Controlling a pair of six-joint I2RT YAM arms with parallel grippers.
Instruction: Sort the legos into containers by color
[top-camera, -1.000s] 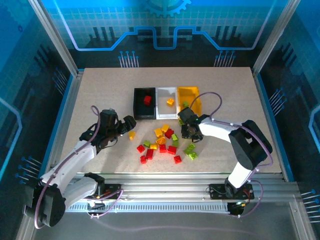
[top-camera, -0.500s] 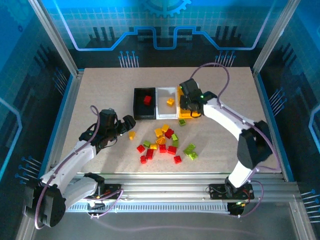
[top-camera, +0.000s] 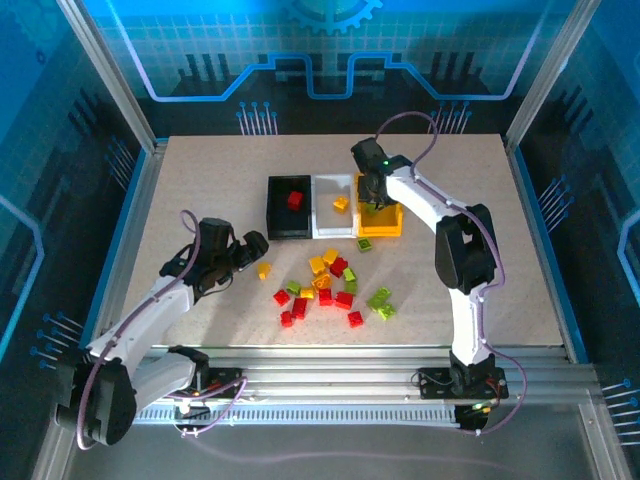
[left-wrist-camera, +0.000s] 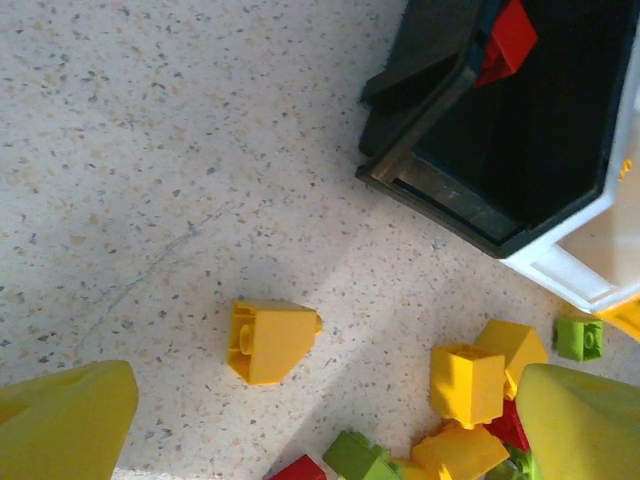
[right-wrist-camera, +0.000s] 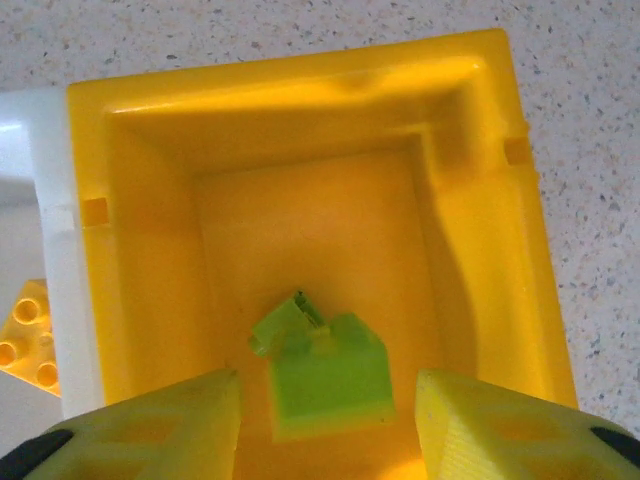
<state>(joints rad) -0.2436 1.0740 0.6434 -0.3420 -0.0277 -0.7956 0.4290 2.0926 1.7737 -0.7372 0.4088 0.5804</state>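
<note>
Three containers stand in a row: black (top-camera: 272, 210), white (top-camera: 322, 215) and yellow (top-camera: 395, 215). My right gripper (top-camera: 372, 200) hangs open over the yellow bin (right-wrist-camera: 480, 230). A lime green brick (right-wrist-camera: 330, 375) lies inside that bin between the fingers (right-wrist-camera: 150, 430), with a gap on each side. My left gripper (top-camera: 255, 250) is open, well above the table, near a lone yellow brick (left-wrist-camera: 270, 343). The other legos (top-camera: 330, 285), red, yellow and green, are scattered in front of the bins. A red brick (left-wrist-camera: 510, 40) lies in the black bin (left-wrist-camera: 470, 205), a yellow one (right-wrist-camera: 25, 345) in the white bin (right-wrist-camera: 50, 200).
A single green brick (top-camera: 364, 243) lies just in front of the yellow bin. The pile's near edge (left-wrist-camera: 470, 385) is close to my left gripper's (left-wrist-camera: 320, 430) right finger. Metal frame posts and blue walls border the table (top-camera: 200, 180).
My right arm has swung from the pile up to the yellow bin, and its jaws have opened off the green brick. The left arm has stayed put.
</note>
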